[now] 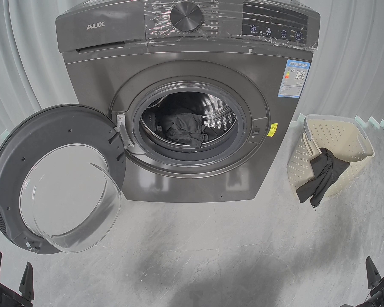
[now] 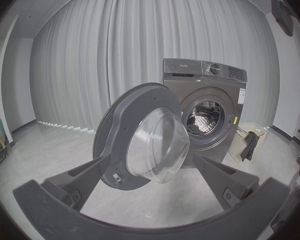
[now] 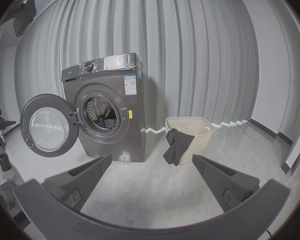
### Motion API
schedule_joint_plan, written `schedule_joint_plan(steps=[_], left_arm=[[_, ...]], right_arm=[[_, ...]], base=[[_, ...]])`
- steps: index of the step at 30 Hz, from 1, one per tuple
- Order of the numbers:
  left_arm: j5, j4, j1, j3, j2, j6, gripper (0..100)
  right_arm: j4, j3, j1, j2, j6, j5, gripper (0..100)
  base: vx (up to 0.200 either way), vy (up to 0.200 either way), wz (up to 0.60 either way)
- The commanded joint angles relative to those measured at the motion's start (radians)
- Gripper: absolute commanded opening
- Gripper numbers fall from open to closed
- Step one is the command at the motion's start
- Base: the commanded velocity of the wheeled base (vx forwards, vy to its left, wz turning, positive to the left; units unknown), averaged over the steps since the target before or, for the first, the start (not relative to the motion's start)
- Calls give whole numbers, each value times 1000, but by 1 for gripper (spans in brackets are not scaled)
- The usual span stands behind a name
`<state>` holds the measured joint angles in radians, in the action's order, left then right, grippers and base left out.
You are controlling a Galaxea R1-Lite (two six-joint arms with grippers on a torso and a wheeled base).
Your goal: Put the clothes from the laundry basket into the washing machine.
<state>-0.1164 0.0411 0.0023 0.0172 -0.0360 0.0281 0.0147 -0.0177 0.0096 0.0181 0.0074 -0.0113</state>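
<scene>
The grey washing machine (image 1: 187, 94) stands ahead with its round door (image 1: 57, 178) swung wide to the left. A dark garment (image 1: 183, 128) lies inside the drum. To the machine's right stands the cream laundry basket (image 1: 350, 139), with a dark cloth (image 1: 322, 175) draped over its front rim and hanging down. My left gripper (image 1: 10, 273) is low at the left edge, open and empty. At the lower right edge is my right gripper (image 1: 382, 261), also open and empty, well short of the basket. The basket (image 3: 198, 130) and cloth (image 3: 176, 145) lie ahead of the right gripper (image 3: 151, 174).
Pale curtains (image 1: 358, 47) hang behind the machine. The open door (image 2: 140, 137) stands close before my left gripper (image 2: 150, 174). Bare grey floor (image 1: 209, 244) stretches between me and the machine.
</scene>
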Motion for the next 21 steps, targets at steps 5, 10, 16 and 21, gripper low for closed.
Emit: schedule_joint_plan(steps=[5, 10, 16, 21], left_arm=[[129, -40, -5, -16, 33, 1, 100], [113, -41, -5, -16, 31, 13, 100], [113, -41, -5, -16, 31, 15, 100], [113, -41, -5, -16, 33, 15, 100]], right_arm=[[-2, 15, -2, -18, -11, 5, 100], [-2, 15, -2, -18, -9, 5, 100], [-2, 15, -2, -18, -9, 5, 100], [-2, 15, -2, -18, -9, 5, 100]], base=[[0, 0, 0], [0, 0, 0], [0, -200, 0], [0, -200, 0]])
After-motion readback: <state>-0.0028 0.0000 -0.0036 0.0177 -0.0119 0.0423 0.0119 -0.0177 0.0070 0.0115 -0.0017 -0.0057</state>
